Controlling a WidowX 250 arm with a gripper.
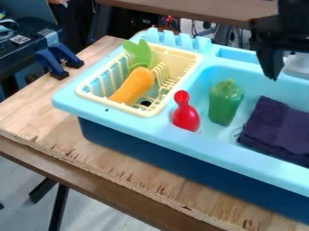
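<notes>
The black gripper (273, 63) hangs at the upper right, over the back part of the light blue sink (208, 74), with its fingers pointing down. Below and left of it a green bell pepper (226, 103) stands in the basin. A dark purple folded cloth (278, 128) lies in the basin to the right of the pepper. A red pin-shaped toy (185, 115) leans by the basin's left front edge. In the pale yellow rack (143, 110) are an orange carrot-like toy (134, 84) and a green leafy piece (142, 53).
The sink unit sits on a wooden board (36, 113). Blue clamps (53, 64) stand at the upper left beside dark equipment. A whitish object (297, 65) is on the sink's back ledge at the right. Behind runs a brown table edge (193, 9).
</notes>
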